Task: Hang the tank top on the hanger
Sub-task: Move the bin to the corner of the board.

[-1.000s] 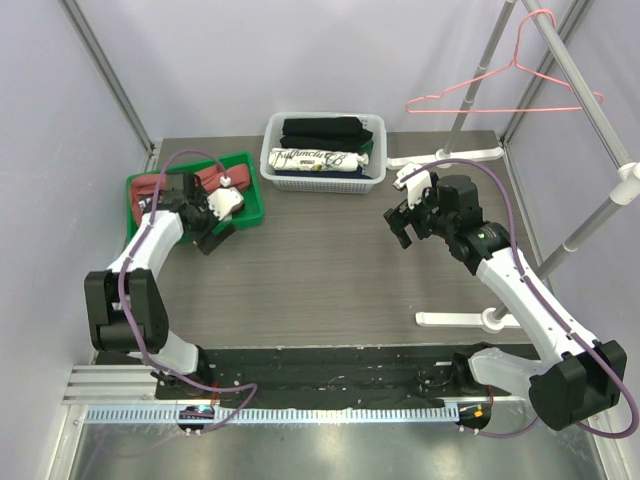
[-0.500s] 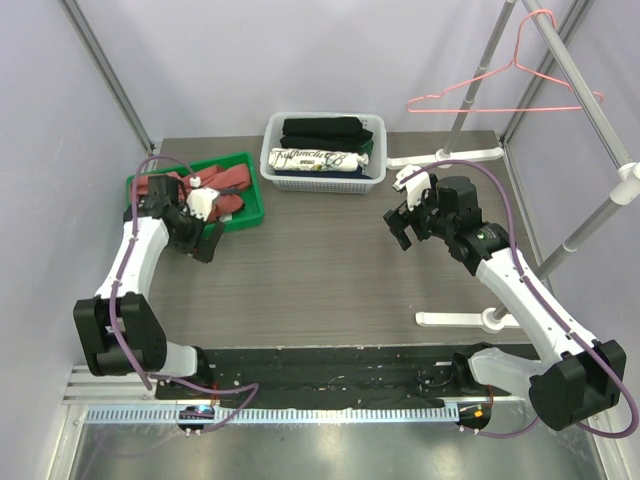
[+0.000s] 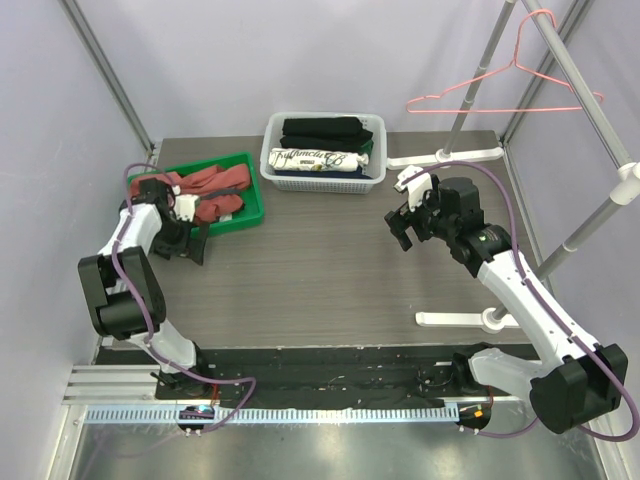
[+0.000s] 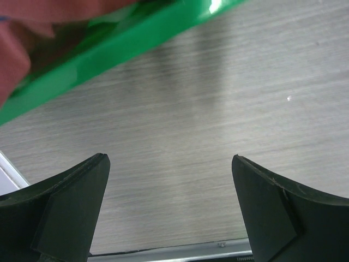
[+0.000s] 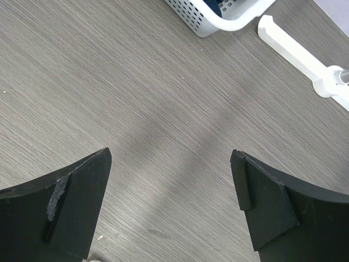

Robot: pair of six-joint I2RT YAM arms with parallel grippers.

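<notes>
Both pincers gape empty over the desk (image 3: 320,270): our left pincer (image 4: 169,164) near the left edge, right pincer (image 5: 170,158) toward the right. Farther back the tank top (image 3: 205,190) lies bunched in a green tray (image 4: 125,43) (far left corner); the hanger (image 3: 520,110) hangs beyond the far right corner

the script on the white folded cloth (image 3: 318,157) is too small to read.

Light was bright and even; a soft shadow crossed the table (image 5: 163,82), the tray (image 4: 109,52) glared, the tank top (image 4: 11,63) blurred
</notes>
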